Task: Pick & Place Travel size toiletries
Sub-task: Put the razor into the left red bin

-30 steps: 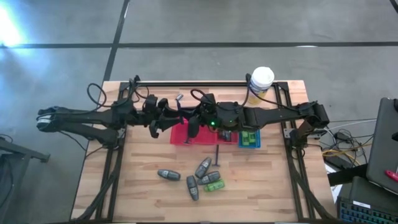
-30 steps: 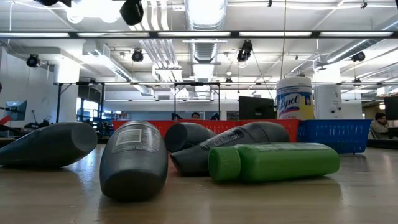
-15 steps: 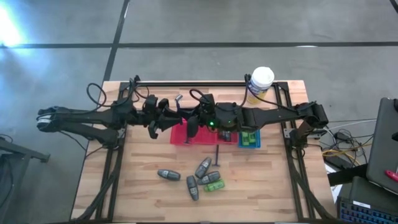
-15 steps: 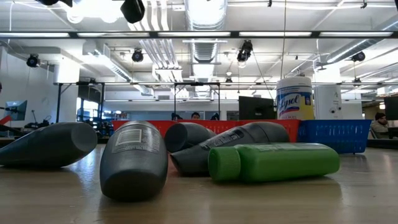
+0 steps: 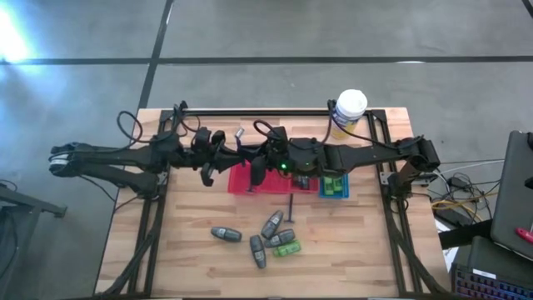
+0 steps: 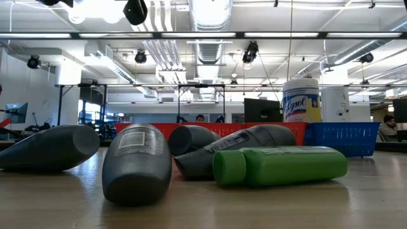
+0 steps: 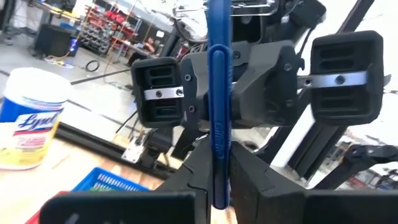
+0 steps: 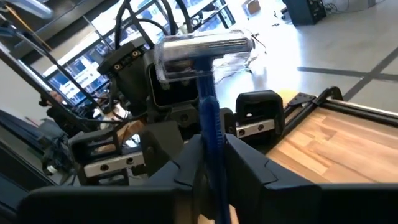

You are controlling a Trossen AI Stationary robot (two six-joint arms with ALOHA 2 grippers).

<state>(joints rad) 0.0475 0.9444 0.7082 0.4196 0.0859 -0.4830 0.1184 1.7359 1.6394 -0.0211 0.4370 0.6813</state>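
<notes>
Two grippers meet above the red basket [image 5: 250, 179]: the right gripper [image 8: 211, 163] pinches a blue razor [image 8: 211, 118], its long axis running crosswise to the fingers, clear head away from the wrist. The left gripper [image 7: 219, 186] faces it and clamps the same handle. On the bench [image 5: 375, 250] well clear of the basket lie four grey bottles [image 5: 226, 234] on their sides, pointing different ways, and a green bottle [image 5: 287, 249]; both baskets' contents are largely hidden.

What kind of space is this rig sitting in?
Probably a large robotics lab or workshop: exposed ceiling ducts and strip lights over an open floor, desks with a monitor behind the wooden table, and a bare concrete floor around it.
</notes>
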